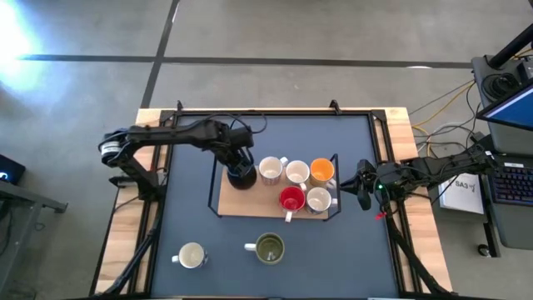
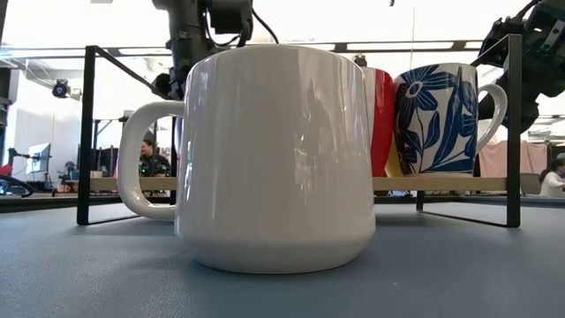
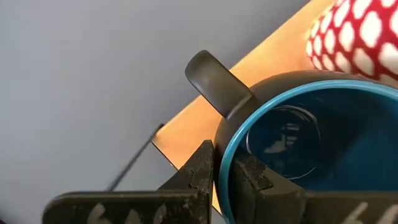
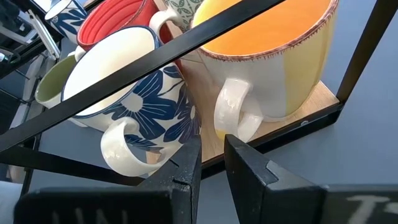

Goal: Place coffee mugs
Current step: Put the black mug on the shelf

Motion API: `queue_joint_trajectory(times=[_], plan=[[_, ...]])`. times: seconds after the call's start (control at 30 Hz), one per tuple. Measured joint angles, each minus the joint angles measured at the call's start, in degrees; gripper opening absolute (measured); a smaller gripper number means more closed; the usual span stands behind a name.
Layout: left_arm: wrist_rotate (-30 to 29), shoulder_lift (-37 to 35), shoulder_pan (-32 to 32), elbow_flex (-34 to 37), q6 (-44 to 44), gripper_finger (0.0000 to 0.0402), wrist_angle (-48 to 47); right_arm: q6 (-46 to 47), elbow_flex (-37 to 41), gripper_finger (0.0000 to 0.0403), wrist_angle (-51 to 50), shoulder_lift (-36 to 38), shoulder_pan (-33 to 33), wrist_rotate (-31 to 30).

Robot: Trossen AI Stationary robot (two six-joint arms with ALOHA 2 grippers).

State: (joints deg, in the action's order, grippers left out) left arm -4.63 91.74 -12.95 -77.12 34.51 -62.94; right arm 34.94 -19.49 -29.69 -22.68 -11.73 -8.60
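Dark blue mug (image 3: 311, 143) wall pinched between left gripper (image 3: 225, 180) jaws

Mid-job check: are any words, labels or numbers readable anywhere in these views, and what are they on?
"SA3": on the white sheet right of the table; its smaller print is too small to read.
"T": a cut-off pale letter on the body of the right end effector.
Unreadable: moulded marks on the left end effector.
None: the blue-flowered mug and red-spotted mug carry patterns only.
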Motion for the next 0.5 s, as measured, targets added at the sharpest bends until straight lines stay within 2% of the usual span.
queue_joint_trajectory(times=[0.23,0.5], plan=[[-6.32,1.22,0.04,-0.02,-1.47,0.0010,0.02,0.00,0.00,0.0059,-0.02,0.00,-0.01,0.00],[-6.31,1.22,0.22,-0.02,-1.53,0.0010,0.01,0.00,0.00,0.0059,-0.02,0.00,-0.02,0.00]])
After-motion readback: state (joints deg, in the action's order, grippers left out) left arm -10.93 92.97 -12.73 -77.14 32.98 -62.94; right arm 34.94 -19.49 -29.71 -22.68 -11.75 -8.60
